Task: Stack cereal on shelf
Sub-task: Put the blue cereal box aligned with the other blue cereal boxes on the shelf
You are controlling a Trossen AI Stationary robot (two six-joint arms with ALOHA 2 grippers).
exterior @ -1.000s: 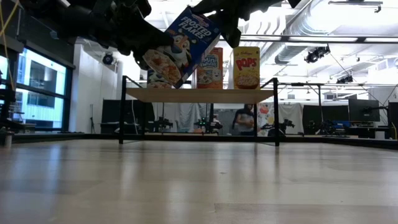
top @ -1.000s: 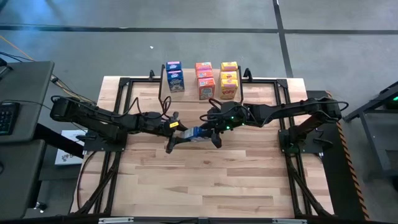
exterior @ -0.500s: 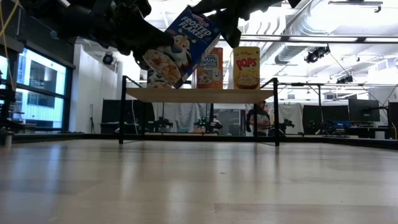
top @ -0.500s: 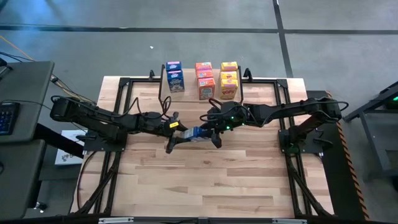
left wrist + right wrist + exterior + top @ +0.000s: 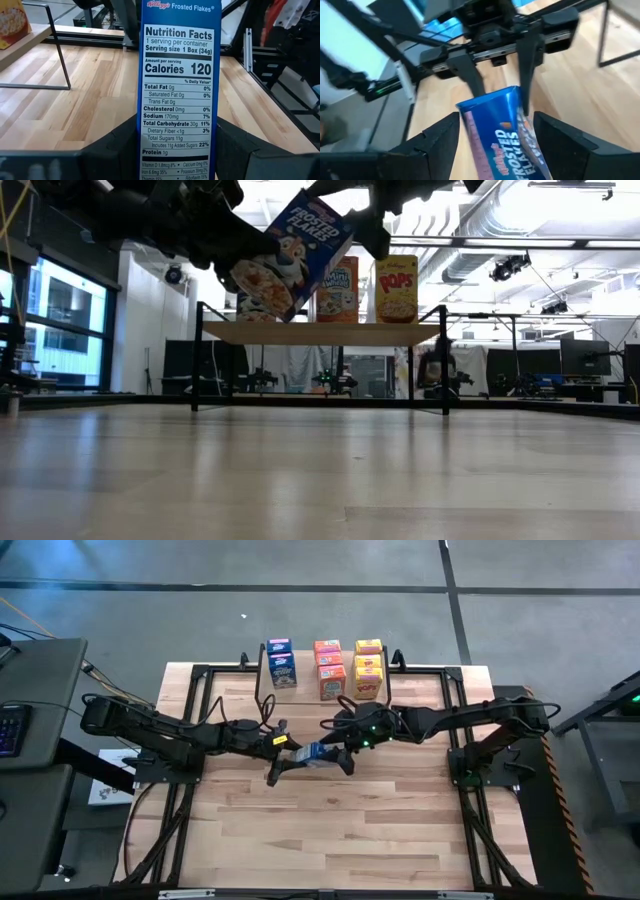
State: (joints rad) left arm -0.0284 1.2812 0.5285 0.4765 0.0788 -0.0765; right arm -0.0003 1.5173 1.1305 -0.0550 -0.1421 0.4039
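A blue Frosted Flakes cereal box [image 5: 297, 252] hangs tilted in the air over the table's middle [image 5: 313, 753]. My left gripper [image 5: 290, 752] is shut on its lower end. My right gripper [image 5: 338, 750] is open at the box's upper end; in the right wrist view its fingers [image 5: 437, 142] stand on either side of the box [image 5: 497, 135] without touching it. The shelf [image 5: 320, 332] stands at the far edge. Blue [image 5: 281, 664], orange [image 5: 329, 670] and yellow [image 5: 368, 670] boxes stand upright on its plank. My left gripper pinches the blue box between its two fingers [image 5: 117, 145], one on each wide printed face, near the lower end [image 5: 250, 280]. The fingers come level from the table's left. The narrow nutrition panel [image 5: 176, 90] faces the wrist camera. The box is lifted clear, and its top tilts toward the table's right.
The shelf's dark metal legs [image 5: 196, 360] and the dark frame rails [image 5: 200, 675] border the far and side edges. Bare wooden tabletop [image 5: 330, 830] lies on the near side of both arms. A person [image 5: 432, 370] moves in the room behind the table.
My right gripper has drawn slightly away from the box's upper corner, toward the table's right. The box and my left gripper have kept still. The person in the background has walked toward the right.
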